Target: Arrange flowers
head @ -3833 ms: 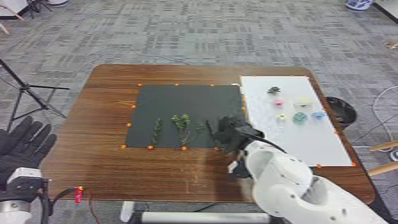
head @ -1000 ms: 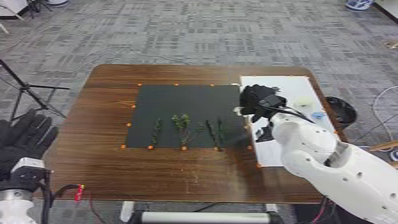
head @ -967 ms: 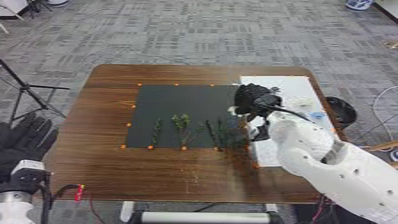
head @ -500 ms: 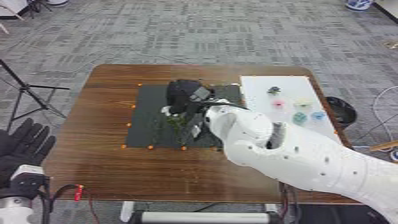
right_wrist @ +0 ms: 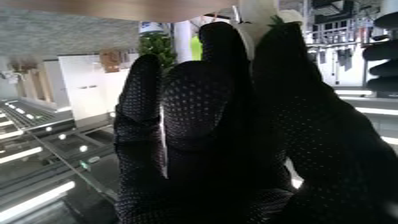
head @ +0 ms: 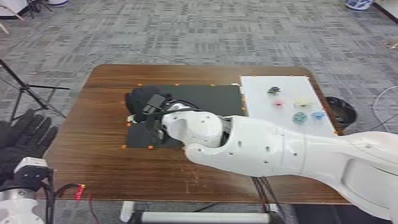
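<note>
I find the right robot hand [head: 147, 100], in its black fabric glove, over the left part of the square dark grey mat [head: 213, 92] on the brown wooden bench [head: 98, 172]. Its thumb and fingers are together, clamped on a white flower [right_wrist: 258, 20] with a small green leaf at it; I see the flower at the fingertips. I cannot tell from my station how firm the grip is.

Well to the right of that robot hand, a white rectangular board [head: 258, 85] lies on the bench. I note on it a small dark green piece [head: 274, 90], a pink flower [head: 278, 102], a pale yellow flower [head: 303, 102], a teal flower [head: 299, 118] and a blue flower [head: 318, 115]. The teal and blue flowers are near each other.

My left robot hand [head: 25, 142], also gloved in black, is to the left of the right one and nearer me, beside the bench; its fingers are straight and it holds nothing.
</note>
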`<state>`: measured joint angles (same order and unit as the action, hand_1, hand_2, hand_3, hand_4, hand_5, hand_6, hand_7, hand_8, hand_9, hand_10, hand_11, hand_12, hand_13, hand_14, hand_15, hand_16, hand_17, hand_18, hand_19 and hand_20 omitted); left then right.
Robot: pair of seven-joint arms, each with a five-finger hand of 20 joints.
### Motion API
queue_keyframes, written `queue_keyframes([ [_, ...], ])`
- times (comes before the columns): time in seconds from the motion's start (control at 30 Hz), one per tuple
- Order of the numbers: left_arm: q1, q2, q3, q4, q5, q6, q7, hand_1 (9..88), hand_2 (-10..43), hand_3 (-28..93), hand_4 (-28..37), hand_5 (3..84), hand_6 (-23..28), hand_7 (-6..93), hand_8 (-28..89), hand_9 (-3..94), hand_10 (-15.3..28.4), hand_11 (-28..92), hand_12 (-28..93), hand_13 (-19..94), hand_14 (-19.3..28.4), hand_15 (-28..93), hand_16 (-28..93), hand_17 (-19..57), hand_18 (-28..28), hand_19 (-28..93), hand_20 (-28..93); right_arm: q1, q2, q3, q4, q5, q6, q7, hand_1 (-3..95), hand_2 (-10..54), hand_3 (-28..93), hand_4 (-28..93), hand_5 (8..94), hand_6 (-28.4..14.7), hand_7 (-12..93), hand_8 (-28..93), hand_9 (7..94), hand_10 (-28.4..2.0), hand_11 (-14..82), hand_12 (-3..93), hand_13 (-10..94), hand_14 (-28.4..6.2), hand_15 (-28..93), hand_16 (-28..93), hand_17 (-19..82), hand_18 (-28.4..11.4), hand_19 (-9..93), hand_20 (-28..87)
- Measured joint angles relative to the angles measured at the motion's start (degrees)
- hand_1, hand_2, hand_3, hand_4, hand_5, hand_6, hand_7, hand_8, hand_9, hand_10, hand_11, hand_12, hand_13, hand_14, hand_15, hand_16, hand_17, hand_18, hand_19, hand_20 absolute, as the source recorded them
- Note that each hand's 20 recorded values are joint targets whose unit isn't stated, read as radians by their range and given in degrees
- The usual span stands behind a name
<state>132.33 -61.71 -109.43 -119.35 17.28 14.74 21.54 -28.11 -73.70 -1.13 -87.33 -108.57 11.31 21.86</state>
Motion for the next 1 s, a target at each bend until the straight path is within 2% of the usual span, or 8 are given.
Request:
queue_keyframes([
  [0.23, -2.24, 0.72, 1.46, 0.55, -0.03, -0.01, 0.56, 27.0, 18.8, 66, -28.3, 42.3, 10.3, 9.7, -8, 32.7, 15.7, 22, 8, 25, 14.0, 25, -6, -6.0, 14.6, 37, 9, 2.29, -3.54, -1.29, 2.57, -0.99, 0.79, 0.14, 57.0, -6.9, 65, -28, 68.7, 1.9, 36, 4, 75.5, -7.1, 7.5, 24.9, 76, -5.5, 63, 32, 34, -18.7, 72, 35],
  [0.37, -2.73, 0.73, 1.54, 0.64, -0.03, -0.04, 0.56, 27.0, 18.7, 66, -28.3, 42.2, 10.2, 9.7, -8, 32.7, 15.8, 22, 8, 25, 14.0, 25, -6, -6.1, 14.6, 37, 9, 1.4, -3.47, -0.17, 2.54, -4.82, -0.07, -0.28, 56.0, -8.2, 66, -27, 67.4, 1.4, 35, 4, 74.1, -7.3, 8.8, 24.0, 75, -5.6, 62, 32, 34, -18.7, 71, 35],
  [0.43, -2.63, 0.69, 1.3, 0.58, -0.03, -0.18, 0.64, 27.1, 18.7, 66, -28.3, 42.2, 10.3, 9.7, -8, 32.7, 15.8, 22, 8, 25, 14.1, 25, -6, -6.1, 14.6, 37, 9, 1.05, -3.3, -0.25, 2.29, -5.06, -0.42, -0.12, 54.9, -9.3, 67, -28, 65.9, 0.8, 34, 4, 71.3, -8.6, 12.1, 20.8, 75, -5.5, 62, 33, 33, -18.8, 71, 35],
  [0.6, -1.12, 0.5, 0.36, -0.05, -0.08, -0.46, 0.74, 27.0, 18.6, 66, -28.3, 42.2, 10.3, 9.6, -8, 32.7, 15.7, 22, 8, 25, 14.2, 25, -6, -6.1, 14.7, 37, 9, -0.42, -2.82, -0.12, 0.75, -4.58, -1.34, 0.68, 54.6, -9.5, 68, -28, 64.5, 0.1, 33, 3, 70.5, -9.4, 13.3, 20.0, 74, -5.5, 62, 33, 33, -18.9, 71, 35],
  [1.0, -0.51, 0.45, 0.35, -0.25, -0.14, -0.45, 0.68, 27.0, 18.5, 66, -28.3, 42.2, 10.3, 9.5, -8, 32.8, 15.5, 22, 8, 25, 14.3, 25, -6, -6.2, 14.8, 37, 9, -1.49, -3.03, -1.55, 0.77, -4.46, -0.82, 3.64, 55.0, -9.5, 67, -28, 63.2, -0.8, 30, 2, 69.2, -10.1, 14.8, 18.8, 74, -5.6, 63, 32, 33, -19.0, 71, 35],
])
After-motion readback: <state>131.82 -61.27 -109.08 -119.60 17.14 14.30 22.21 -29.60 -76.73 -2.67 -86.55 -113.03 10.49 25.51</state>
